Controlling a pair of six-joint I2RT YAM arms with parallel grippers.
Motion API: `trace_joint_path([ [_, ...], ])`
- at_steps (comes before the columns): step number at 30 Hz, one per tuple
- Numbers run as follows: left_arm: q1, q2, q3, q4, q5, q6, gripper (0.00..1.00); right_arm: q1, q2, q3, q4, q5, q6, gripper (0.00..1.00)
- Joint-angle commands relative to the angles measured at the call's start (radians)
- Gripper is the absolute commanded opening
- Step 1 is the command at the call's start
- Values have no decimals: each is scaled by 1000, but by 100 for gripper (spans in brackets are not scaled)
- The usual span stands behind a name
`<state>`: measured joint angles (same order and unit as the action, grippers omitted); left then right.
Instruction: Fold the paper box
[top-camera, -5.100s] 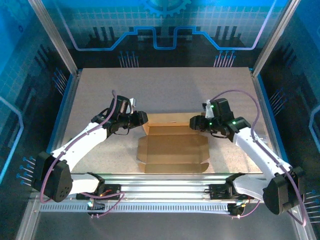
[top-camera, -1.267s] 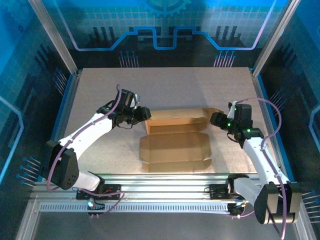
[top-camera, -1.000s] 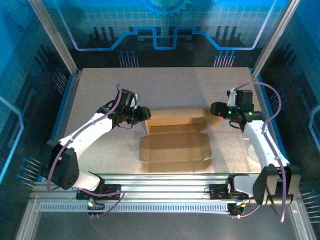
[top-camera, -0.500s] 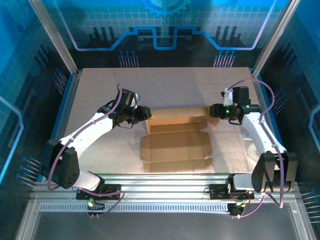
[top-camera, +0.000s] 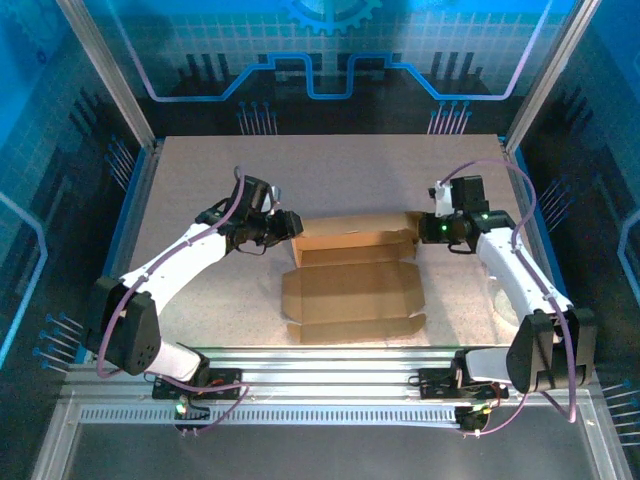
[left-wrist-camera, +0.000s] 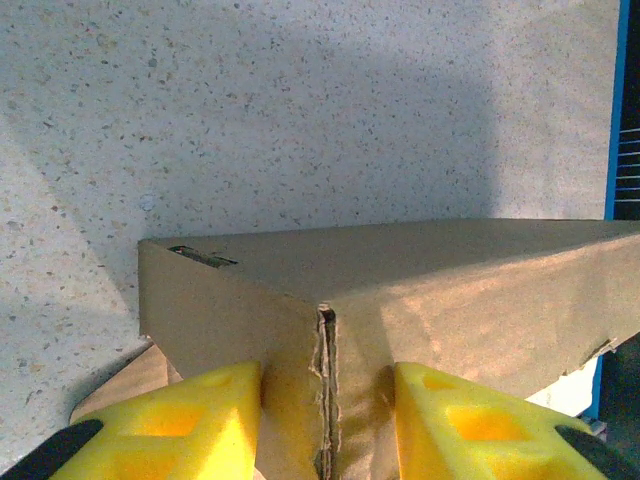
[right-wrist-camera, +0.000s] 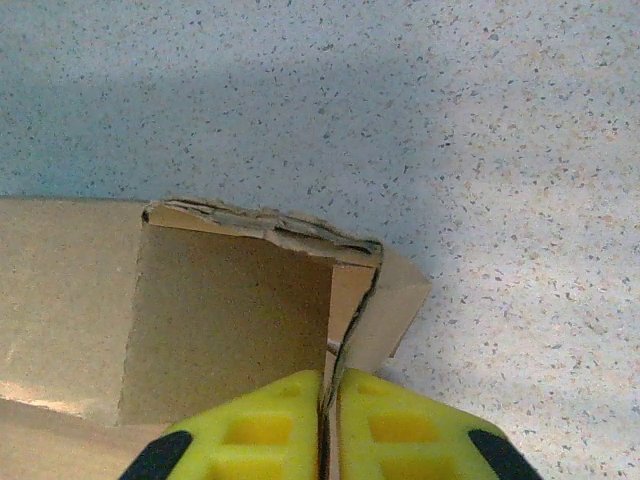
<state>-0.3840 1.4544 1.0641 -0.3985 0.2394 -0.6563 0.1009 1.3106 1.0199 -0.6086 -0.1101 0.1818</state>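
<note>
1. The speckled table (top-camera: 330, 170) carries the work at its centre, between the two arms, where both can reach it
2. The paper box (top-camera: 350, 295) lies mid-table, its broad brown base panel flat with short side flaps spread toward the near edge. Its far long panel stands raised as a wall, so the carton appears partly folded, with the front and lid not yet closed
3. The left gripper (top-camera: 292, 226) meets the raised wall at its left end. In the wrist view its yellow fingers (left-wrist-camera: 215, 415) press on either side of the doubled cardboard at the corner seam, a pinch that seems meant to brace the wall upright
4. The right gripper (top-camera: 425, 228) works the opposite end, its fingers (right-wrist-camera: 270, 425) drawn almost together on a thin cardboard edge, apparently to steer that end inward
5. A small corner flap (right-wrist-camera: 395, 300) juts past the pinched edge onto the table, loose and not yet tucked in
</note>
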Motion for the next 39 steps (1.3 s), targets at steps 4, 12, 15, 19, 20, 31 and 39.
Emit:
trace_joint_path([
  [4,3,51,16,-145,-40,0,39,80,-38,19,-80,4,-31,10],
  [12,8,93,85,-163,-33,11,39,114,-51,71,-140,-36,-71,10],
  [15,8,96,92,-157,-26,6,39,128,-27,104,-167,-73,-87,10],
  [19,9,90,96,-163,-32,10,39,167,38,168,-231,-50,-119,11],
  [20,8,87,96,-167,-38,14,39,176,51,183,-243,-47,-123,10],
  [31,8,80,109,-192,-66,31,40,188,102,261,-261,-122,-110,9],
  [39,10,69,125,-208,-70,39,44,188,111,245,-268,-116,-114,9],
])
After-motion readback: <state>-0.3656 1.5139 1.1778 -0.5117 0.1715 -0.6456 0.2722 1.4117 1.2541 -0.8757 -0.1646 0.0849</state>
